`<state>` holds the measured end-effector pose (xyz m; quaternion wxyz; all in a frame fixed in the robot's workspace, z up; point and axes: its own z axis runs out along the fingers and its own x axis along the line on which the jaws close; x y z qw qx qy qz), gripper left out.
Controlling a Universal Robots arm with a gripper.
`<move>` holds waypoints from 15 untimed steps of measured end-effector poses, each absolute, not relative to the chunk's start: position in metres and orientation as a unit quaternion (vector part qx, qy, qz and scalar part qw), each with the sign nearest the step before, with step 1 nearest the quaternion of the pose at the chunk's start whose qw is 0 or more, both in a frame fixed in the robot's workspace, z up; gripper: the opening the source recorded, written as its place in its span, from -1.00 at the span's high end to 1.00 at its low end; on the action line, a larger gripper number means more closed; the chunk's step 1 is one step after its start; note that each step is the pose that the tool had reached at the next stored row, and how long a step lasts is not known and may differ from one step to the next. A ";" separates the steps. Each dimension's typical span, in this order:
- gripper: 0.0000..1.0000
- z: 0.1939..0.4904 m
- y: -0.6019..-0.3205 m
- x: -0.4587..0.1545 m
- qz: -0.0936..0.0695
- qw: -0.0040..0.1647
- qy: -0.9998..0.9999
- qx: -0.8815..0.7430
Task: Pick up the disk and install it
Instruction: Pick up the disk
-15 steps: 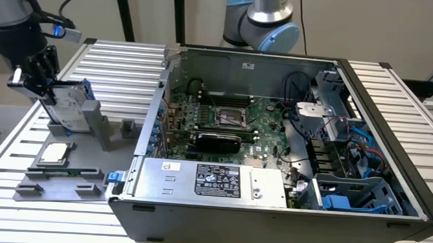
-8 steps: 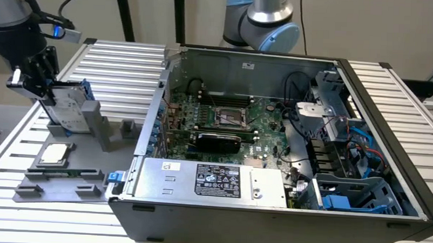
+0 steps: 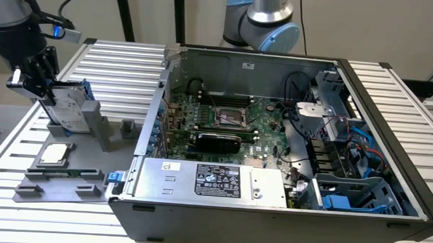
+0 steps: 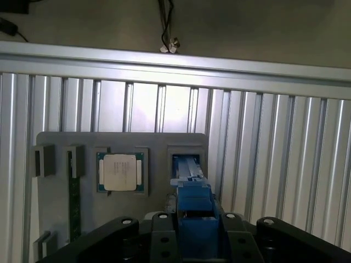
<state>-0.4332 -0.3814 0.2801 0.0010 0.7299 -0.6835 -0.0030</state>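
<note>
The disk, silver-grey with a white label and a bright blue frame, stands on edge in a grey holder on the grey fixture plate at the exterior view's left. My gripper comes down on its upper edge and is shut on the disk. In the wrist view the blue frame of the disk runs between my black fingers down into the holder's slot. My gripper clamps that frame from both sides.
A small square silver chip lies in a tray on the plate beside the holder. The open computer case is at the exterior view's right, with motherboard, power supply and blue-railed drive cage. Ribbed aluminium table lies underneath.
</note>
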 end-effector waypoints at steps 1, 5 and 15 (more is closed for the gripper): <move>1.00 0.280 -0.381 -0.433 -0.003 0.001 -0.683 0.730; 1.00 0.283 -0.381 -0.433 -0.003 0.001 -0.684 0.730; 1.00 0.316 -0.381 -0.433 -0.003 0.001 -0.684 0.730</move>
